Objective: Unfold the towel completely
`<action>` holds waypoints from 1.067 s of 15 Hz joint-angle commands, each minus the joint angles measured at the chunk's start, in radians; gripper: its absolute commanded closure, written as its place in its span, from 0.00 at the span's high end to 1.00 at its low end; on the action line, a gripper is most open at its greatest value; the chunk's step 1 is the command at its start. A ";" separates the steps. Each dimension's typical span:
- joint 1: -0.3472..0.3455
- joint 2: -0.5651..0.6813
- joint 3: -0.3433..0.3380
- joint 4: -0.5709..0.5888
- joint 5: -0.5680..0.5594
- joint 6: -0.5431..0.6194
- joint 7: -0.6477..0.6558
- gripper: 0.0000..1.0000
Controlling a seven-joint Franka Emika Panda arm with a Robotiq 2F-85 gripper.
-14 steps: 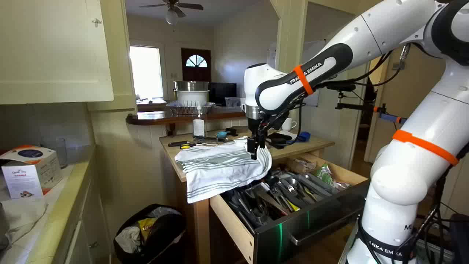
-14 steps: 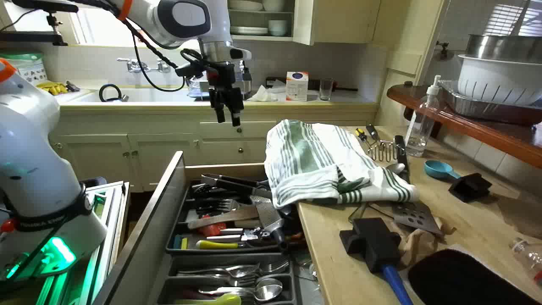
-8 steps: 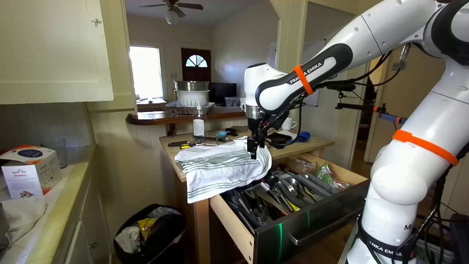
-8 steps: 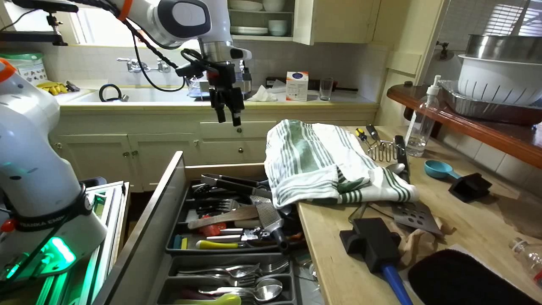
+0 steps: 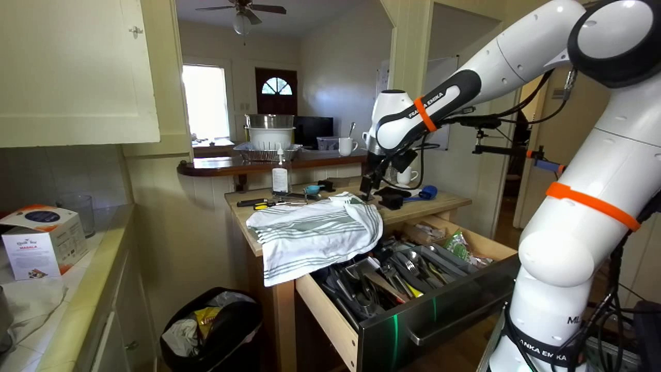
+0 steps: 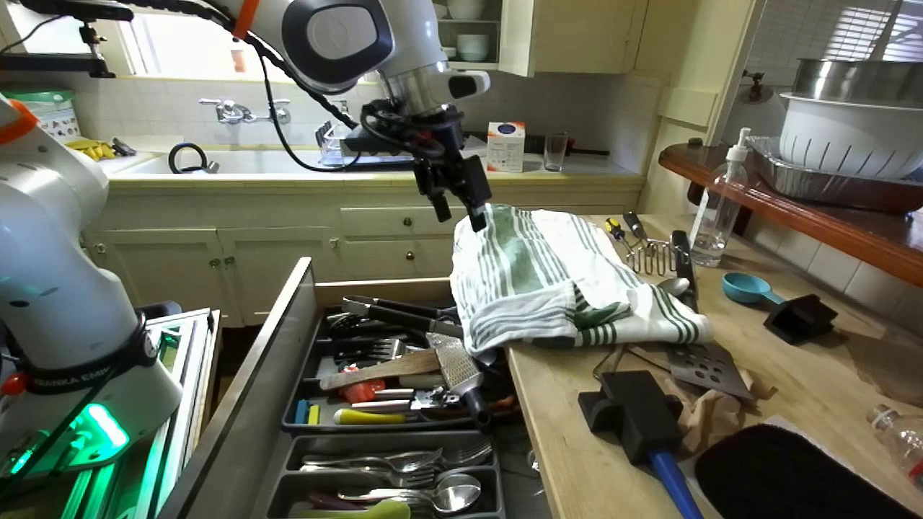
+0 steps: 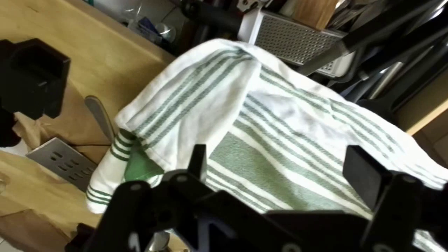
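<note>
The towel (image 5: 316, 235) is white with green-grey stripes. It lies wrinkled and partly folded over the counter's corner, one side hanging past the edge toward the open drawer. In an exterior view the towel (image 6: 533, 267) has a folded-over flap at its near end, with a darker green patch showing at the fold. The wrist view shows that fold on the towel (image 7: 297, 108) too. My gripper (image 7: 278, 162) is open and empty, its fingers wide apart above the towel. In an exterior view the gripper (image 6: 460, 220) is tilted, over the towel's far left edge. In an exterior view the gripper (image 5: 365, 197) partly overlaps the towel's corner.
The open drawer (image 6: 241, 389) holds several utensils beside the counter (image 6: 537, 432). A slotted spatula (image 6: 710, 369), a black block with blue handle (image 6: 638, 418), a blue scoop (image 6: 746, 287) and a pump bottle (image 5: 280, 178) stand around the towel. A trash bin (image 5: 211, 330) is below.
My gripper has tilted and shifted closer over the towel, moving right in one exterior view and back toward the counter in the other. The towel has not moved.
</note>
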 commanded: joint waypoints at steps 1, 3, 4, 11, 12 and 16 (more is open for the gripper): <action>0.009 0.136 -0.100 0.097 0.135 0.070 -0.216 1.00; -0.015 0.085 -0.077 0.061 0.115 0.054 -0.179 1.00; -0.021 0.108 -0.085 0.075 0.124 0.060 -0.197 1.00; -0.047 0.160 -0.099 0.112 0.164 0.075 -0.147 1.00; -0.049 0.178 -0.114 0.125 0.209 0.062 -0.158 1.00; -0.079 0.272 -0.150 0.176 0.355 0.097 -0.195 1.00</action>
